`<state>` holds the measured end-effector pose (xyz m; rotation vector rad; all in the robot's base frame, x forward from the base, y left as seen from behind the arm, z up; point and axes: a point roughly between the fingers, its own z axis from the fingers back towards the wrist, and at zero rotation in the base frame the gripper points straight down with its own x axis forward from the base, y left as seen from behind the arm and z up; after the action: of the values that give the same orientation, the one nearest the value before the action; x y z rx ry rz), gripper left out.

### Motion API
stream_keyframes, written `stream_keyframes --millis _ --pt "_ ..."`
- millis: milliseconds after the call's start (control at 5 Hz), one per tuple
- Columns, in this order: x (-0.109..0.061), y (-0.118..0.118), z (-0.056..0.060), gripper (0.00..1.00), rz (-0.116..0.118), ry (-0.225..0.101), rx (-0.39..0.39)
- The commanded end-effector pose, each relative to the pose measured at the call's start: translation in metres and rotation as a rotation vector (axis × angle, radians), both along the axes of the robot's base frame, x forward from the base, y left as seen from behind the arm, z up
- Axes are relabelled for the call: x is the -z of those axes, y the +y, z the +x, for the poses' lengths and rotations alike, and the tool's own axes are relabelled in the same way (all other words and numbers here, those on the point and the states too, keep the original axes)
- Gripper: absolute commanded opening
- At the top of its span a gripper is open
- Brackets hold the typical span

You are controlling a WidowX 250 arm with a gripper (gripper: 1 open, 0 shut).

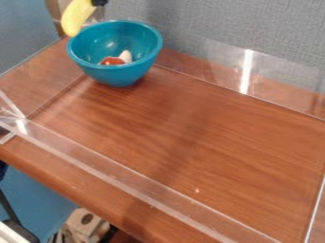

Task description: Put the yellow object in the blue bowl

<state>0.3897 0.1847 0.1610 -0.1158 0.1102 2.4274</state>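
End effector (101, 4) clamped, it seems, on the banana, beside the bowl.
The bowl (116, 71) sits upper left in view; the banana (76, 15), by its upper-left rim, stands steep, top leaning right. Frame edge crops nearly all the end effector; contact and height are unclear.

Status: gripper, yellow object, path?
Gripper mostly out of frame, grip unclear. Yellow object up at blue bowl's far-left rim, not inside. No obstruction visible.

Small item (114, 61) inside bowl (114, 53)
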Motion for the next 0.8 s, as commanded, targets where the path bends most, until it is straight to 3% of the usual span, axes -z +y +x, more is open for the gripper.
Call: stream_keyframes --millis 0,400,600 --pt "-0.04 -0.019 -0.006 0.0 0.056 -0.092 0.072" --pt "-0.026 -0.059 -0.008 0.0 0.083 -0.076 0.007" --pt "-0.02 -0.066 -0.01 0.0 0.091 -0.069 0.038"
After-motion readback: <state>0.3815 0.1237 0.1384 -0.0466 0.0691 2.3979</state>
